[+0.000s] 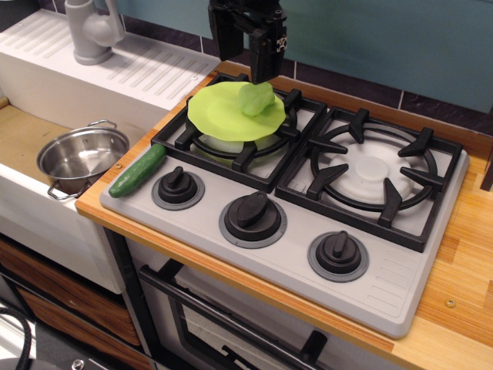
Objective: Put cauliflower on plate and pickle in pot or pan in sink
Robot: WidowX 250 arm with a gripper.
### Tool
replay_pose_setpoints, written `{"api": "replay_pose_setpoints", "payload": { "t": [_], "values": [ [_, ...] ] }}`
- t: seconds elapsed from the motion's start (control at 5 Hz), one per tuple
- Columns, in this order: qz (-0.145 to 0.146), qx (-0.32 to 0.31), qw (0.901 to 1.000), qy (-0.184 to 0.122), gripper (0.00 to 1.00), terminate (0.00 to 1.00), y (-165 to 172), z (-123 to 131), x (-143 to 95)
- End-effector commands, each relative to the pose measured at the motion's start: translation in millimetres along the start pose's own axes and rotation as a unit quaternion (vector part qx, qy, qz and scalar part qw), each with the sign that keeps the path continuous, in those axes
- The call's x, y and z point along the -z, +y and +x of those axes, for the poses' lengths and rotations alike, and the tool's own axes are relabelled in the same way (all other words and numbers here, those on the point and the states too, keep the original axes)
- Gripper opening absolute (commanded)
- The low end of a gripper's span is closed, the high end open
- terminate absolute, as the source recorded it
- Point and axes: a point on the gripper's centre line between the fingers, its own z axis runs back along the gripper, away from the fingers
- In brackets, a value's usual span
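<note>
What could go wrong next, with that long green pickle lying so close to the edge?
The pickle lies on the stove's corner by the counter edge; a clumsy grasp might roll it off, missing the pot in the sink. The plate sits on a burner grate, so bumping it could tip the cauliflower off.

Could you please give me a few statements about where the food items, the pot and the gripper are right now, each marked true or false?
1. The cauliflower rests on the plate. True.
2. The pickle lies inside the pot. False: it lies on the stove's grey surface by the left knob, outside the pot.
3. The gripper grips the cauliflower. False: it hangs above the plate, holding nothing.
4. The pot sits in the sink. True.
5. The plate sits on the right burner. False: it sits on the left burner grate.
</note>
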Motion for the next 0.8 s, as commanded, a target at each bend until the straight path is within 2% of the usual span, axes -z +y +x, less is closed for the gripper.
{"api": "replay_pose_setpoints", "payload": {
  "t": [0.0, 0.4, 0.6],
  "values": [
    [0.071, -0.055, 0.9915, -0.094, 1.00, 0.00, 18.0, -32.3, -29.7],
    [0.116, -0.076, 0.9834, -0.117, 1.00, 0.00, 36.5, -64.0, -31.5],
    [0.120, -0.100, 0.9816, -0.109, 1.00, 0.00, 42.6, -77.0, -26.5]
  ]
}}
